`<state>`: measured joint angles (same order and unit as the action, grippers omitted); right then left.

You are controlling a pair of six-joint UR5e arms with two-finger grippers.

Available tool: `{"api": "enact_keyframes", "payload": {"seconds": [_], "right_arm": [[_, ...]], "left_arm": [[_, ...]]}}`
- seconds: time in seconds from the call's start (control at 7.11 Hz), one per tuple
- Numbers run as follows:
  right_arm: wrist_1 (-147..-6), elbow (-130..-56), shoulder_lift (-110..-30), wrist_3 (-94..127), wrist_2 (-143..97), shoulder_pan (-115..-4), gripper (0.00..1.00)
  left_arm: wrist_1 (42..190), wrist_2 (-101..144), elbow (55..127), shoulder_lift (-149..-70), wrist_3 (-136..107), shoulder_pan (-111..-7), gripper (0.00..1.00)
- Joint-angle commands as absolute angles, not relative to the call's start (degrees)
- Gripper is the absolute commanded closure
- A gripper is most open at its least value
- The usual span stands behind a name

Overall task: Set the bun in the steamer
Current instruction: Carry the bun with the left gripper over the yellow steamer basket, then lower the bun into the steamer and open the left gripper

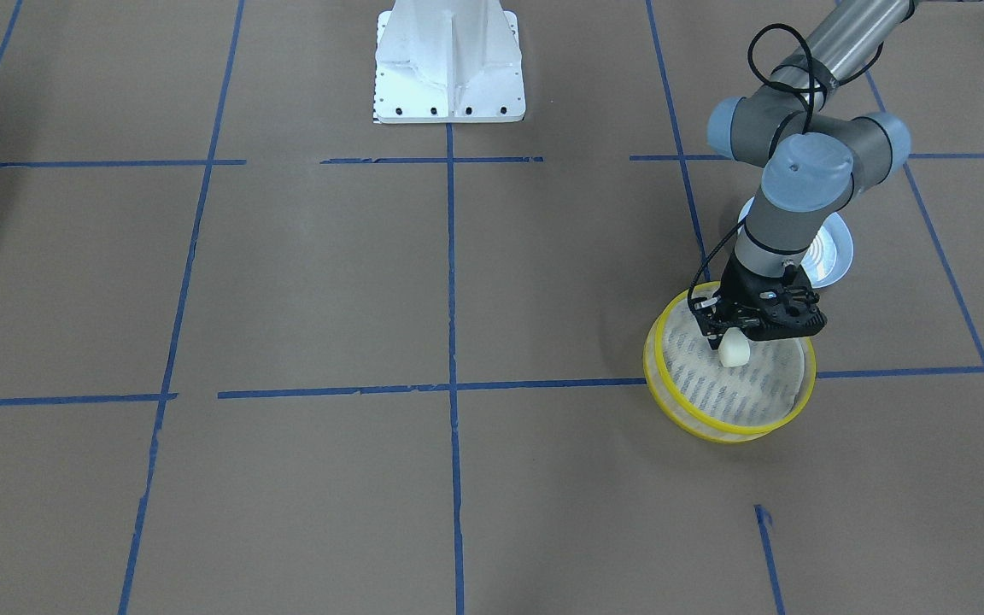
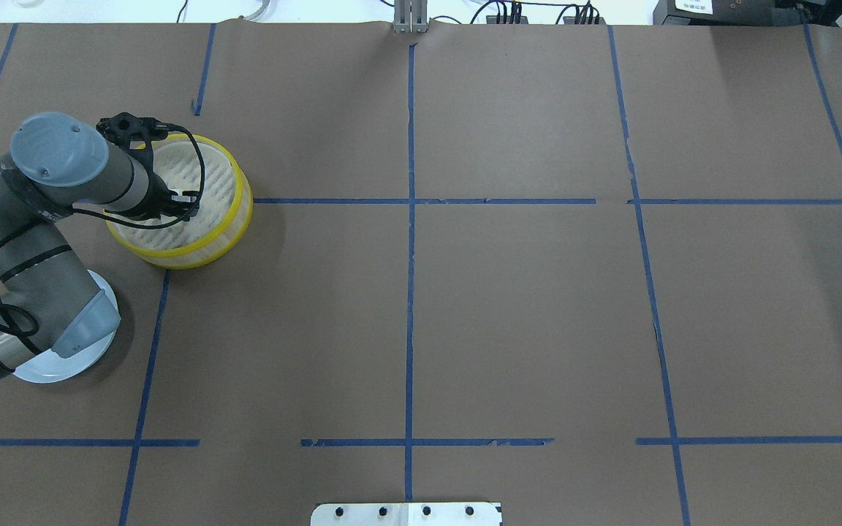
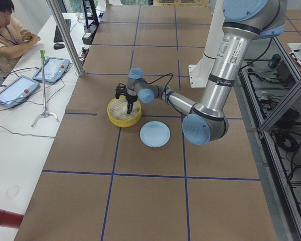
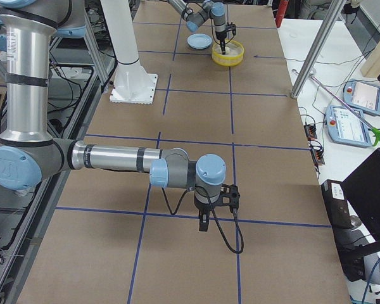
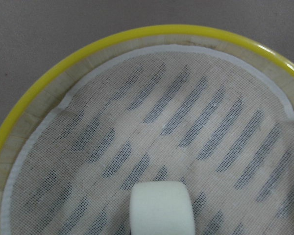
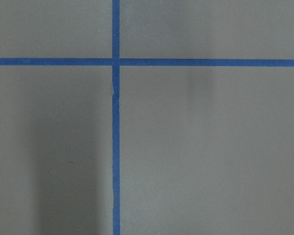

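Observation:
The steamer [image 1: 744, 393], a round basket with yellow rims and a slotted whitish floor, stands on the brown table on my left side. It also shows in the overhead view [image 2: 205, 183] and fills the left wrist view [image 5: 186, 112]. My left gripper [image 1: 724, 340] hangs over the steamer's inside, shut on the bun [image 1: 733, 348], a small cream-white lump held just above the floor [image 5: 161, 208]. My arm hides the bun in the overhead view. My right gripper [image 4: 203, 225] hangs above bare table far from the steamer. I cannot tell whether it is open or shut.
A pale blue plate [image 1: 834, 252] lies just beside the steamer, partly under my left arm [image 2: 55, 365]. The white robot base [image 1: 449, 64] stands at the table's robot side. Blue tape lines cross the table. A person sits beyond the table's edge [image 3: 10, 30].

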<state>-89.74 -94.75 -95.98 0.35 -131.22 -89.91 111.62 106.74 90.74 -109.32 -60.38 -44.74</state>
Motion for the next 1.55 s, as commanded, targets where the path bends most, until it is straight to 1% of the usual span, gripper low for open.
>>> {"api": "enact_keyframes", "payload": {"seconds": [0.0,0.14,0.42,0.56,0.7,0.84,1.12,1.27,1.41], "right_arm": [[-89.7,-94.7,-96.0,0.4,-131.2,-89.9,0.0],[-89.7,-94.7,-96.0,0.4,-131.2,-89.9,0.0],[-89.7,-94.7,-96.0,0.4,-131.2,-89.9,0.0],[-89.7,-94.7,-96.0,0.4,-131.2,-89.9,0.0],[-89.7,-94.7,-96.0,0.4,-131.2,-89.9,0.0],[-89.7,-94.7,-96.0,0.4,-131.2,-89.9,0.0],[-89.7,-94.7,-96.0,0.4,-131.2,-89.9,0.0],[-89.7,-94.7,-96.0,0.4,-131.2,-89.9,0.0],[-89.7,-94.7,-96.0,0.4,-131.2,-89.9,0.0]], "left_arm": [[111.6,106.9,90.9,-109.5,-60.4,-44.7,0.08],[111.6,106.8,91.3,-109.4,-60.4,-44.7,0.01],[111.4,107.1,93.5,-109.3,-59.7,-45.8,0.01],[110.1,107.4,95.8,-109.2,-58.8,-46.7,0.01],[106.3,107.4,100.1,-108.9,-58.7,-47.6,0.01],[104.5,107.3,102.8,-109.1,-58.8,-48.2,0.01],[104.5,107.5,104.8,-108.6,-58.8,-50.1,0.01],[104.5,108.4,106.2,-107.2,-57.8,-52.5,0.01],[104.4,112.3,108.8,-103.6,-51.7,-56.7,0.01]]}}
